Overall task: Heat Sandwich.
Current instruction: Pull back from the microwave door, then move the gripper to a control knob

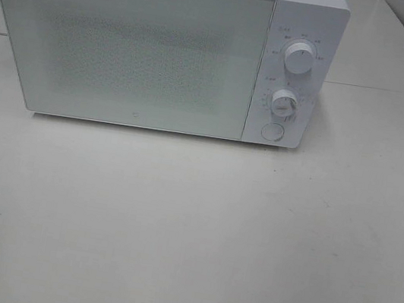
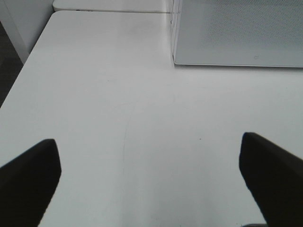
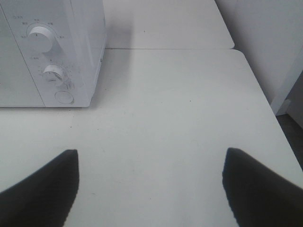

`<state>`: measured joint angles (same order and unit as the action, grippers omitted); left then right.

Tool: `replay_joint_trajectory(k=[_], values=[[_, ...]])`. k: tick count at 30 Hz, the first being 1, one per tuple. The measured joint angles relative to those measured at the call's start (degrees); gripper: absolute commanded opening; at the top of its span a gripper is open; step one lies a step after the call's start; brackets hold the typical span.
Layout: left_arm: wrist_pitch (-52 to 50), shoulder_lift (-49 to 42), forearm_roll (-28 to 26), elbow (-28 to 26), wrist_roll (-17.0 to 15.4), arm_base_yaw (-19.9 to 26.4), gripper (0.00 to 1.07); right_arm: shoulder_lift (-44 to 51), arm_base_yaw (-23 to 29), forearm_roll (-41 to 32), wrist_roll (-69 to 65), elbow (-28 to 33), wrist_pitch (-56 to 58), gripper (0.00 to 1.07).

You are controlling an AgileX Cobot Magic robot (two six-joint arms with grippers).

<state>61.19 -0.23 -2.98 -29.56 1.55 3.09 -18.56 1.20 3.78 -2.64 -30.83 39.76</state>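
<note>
- The sandwich is not seen in any of the three views. No bread is found on the table (image 1: 189,234), so its long axis and its direction from either gripper cannot be told.
- The microwave (image 1: 316,16) is placed at the far side of the table, and its door (image 1: 126,47) is closed. Nothing can be made out through the dotted door, so it can only be supposed that the sandwich may be inside.
- The left gripper (image 2: 147,139) is held wide open over the near left of the table, and nothing is grasped. The left end of the door is seen farther off.
- The right gripper (image 3: 150,151) is also spread wide, with only bare table between its fingers.
- The upper dial (image 1: 300,57), the lower dial (image 1: 284,103) and the round button (image 1: 272,132) are set at the right end of the microwave. The right arm is therefore judged nearer to the controls, and the left arm nearer to the left edge of the door.
</note>
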Motion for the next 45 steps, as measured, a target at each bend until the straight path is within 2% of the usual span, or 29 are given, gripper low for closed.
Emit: replay_joint_trajectory(k=[14,36,41,45], values=[[0.0,0.0,-0.1,0.0,0.0,0.0,0.98,-17.3,0.0,0.0,0.0,0.0,-12.7,0.76],[0.0,0.0,-0.1,0.0,0.0,0.0,0.98,-35.9,0.0,-0.1,-0.5,0.0,-32.9,0.76],[0.0,0.0,-0.1,0.0,0.0,0.0,0.98,-40.8,0.0,-0.1,-1.0,0.0,-38.7,0.76],[0.0,0.0,-0.1,0.0,0.0,0.0,0.98,-45.4,0.0,-0.2,-1.8,1.8,-48.8,0.76]])
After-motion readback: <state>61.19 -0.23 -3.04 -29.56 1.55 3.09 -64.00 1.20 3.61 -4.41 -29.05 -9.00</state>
